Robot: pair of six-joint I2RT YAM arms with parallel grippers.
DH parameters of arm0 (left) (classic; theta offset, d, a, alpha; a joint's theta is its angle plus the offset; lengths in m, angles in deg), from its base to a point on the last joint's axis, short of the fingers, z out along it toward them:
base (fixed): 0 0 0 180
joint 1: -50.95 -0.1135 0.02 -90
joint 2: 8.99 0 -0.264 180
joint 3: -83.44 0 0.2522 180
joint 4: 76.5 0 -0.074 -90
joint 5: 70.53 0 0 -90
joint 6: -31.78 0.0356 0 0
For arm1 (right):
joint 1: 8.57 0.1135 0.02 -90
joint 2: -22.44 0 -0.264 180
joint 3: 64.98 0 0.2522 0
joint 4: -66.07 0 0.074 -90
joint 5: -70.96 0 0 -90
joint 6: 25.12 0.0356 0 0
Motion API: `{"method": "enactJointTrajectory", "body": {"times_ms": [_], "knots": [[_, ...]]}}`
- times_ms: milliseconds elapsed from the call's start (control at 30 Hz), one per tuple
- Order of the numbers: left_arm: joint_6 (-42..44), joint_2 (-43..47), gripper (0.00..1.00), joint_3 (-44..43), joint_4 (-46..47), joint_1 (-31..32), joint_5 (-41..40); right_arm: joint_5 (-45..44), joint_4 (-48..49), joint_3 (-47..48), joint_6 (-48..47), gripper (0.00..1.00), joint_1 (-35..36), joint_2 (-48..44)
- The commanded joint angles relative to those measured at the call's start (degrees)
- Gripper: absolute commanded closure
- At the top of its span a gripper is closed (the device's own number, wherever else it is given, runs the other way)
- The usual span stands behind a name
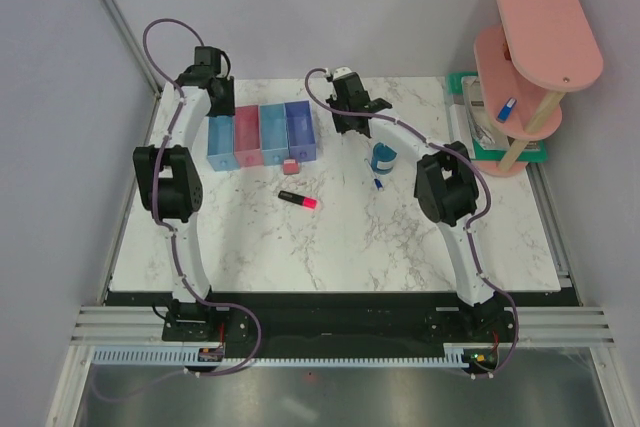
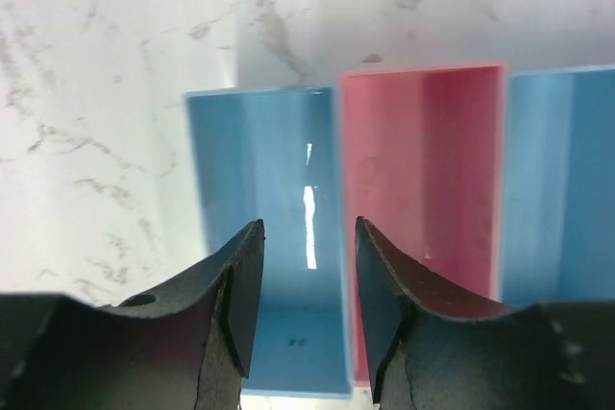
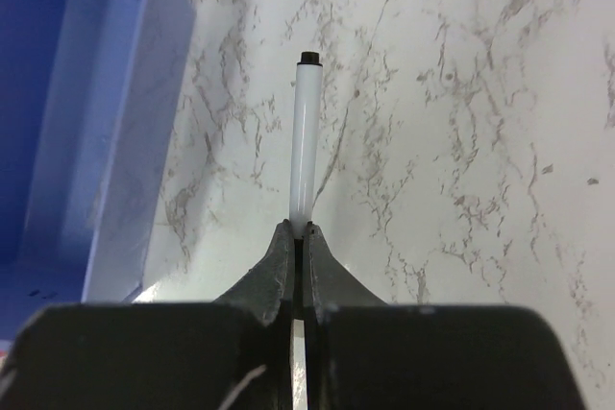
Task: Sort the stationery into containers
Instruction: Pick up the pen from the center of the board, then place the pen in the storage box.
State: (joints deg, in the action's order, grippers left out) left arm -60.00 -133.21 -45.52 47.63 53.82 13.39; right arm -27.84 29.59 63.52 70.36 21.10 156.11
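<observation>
White plastic is what our right gripper [image 3: 300, 234] is clamped on: a thin pen [image 3: 304, 132], pinched at its rear, the black-tipped end pointing straight ahead of the shut jaws; we judge it is held in line with the fingers so that it can go lengthwise into a narrow compartment. Just left of that gripper stands the violet-blue tray [image 3: 58, 93], apart from the pen, bare marble table [image 3: 461, 141] beneath; so the pen is not yet over a container. Our left gripper [image 2: 307, 228] hangs with jaws apart and nothing between them, the blue tray [image 2: 259, 160] directly below, the pink tray [image 2: 423, 160] just to its right; both look empty. Nearer our base than both grippers, lie a pink eraser [image 1: 291, 165] and a highlighter [image 1: 299, 199]; the round blue pot [image 1: 383, 157] sits near the right arm, all unsorted.
</observation>
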Motion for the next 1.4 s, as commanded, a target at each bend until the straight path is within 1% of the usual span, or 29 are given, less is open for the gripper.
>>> {"method": "enactJointTrajectory", "body": {"times_ms": [0, 100, 133, 467, 700, 1133, 1233, 1333, 1367], "knots": [[4.0, 0.6, 0.51, -0.6, 1.0, -2.2, -4.7, -0.3, -0.4, 5.4, -0.8, 1.00, 0.1, -4.8], [4.4, -0.2, 0.51, -0.8, 1.9, -2.8, -6.0, 0.9, -0.4, 7.2, -0.6, 1.00, 0.2, -4.9], [4.7, -0.5, 0.51, -1.0, 1.9, -4.6, -6.4, 2.1, -0.2, 7.6, -0.5, 1.00, 0.6, -4.9], [7.1, -1.4, 0.52, 0.9, 3.7, -5.6, -10.7, 6.4, 1.6, 12.2, -0.3, 1.00, 4.4, -2.6], [8.1, -2.2, 0.52, 2.5, 4.8, -6.0, -12.5, 6.4, 2.1, 14.7, -0.5, 1.00, 6.6, 0.2], [8.3, -1.7, 0.52, 3.2, 5.2, -6.3, -11.9, 6.7, 3.0, 15.2, -0.3, 1.00, 7.0, 6.3], [8.6, -1.8, 0.52, 3.5, 5.4, -6.6, -11.9, 6.5, 3.1, 15.3, -0.6, 0.94, 7.2, 6.8], [8.7, -2.2, 0.52, 3.8, 5.7, -6.8, -12.0, 6.4, 2.9, 14.9, -0.6, 0.78, 7.1, 7.0], [8.6, -2.5, 0.52, 3.8, 5.8, -6.8, -12.2, 6.5, 3.0, 14.9, -0.6, 0.68, 7.2, 7.0]]}}
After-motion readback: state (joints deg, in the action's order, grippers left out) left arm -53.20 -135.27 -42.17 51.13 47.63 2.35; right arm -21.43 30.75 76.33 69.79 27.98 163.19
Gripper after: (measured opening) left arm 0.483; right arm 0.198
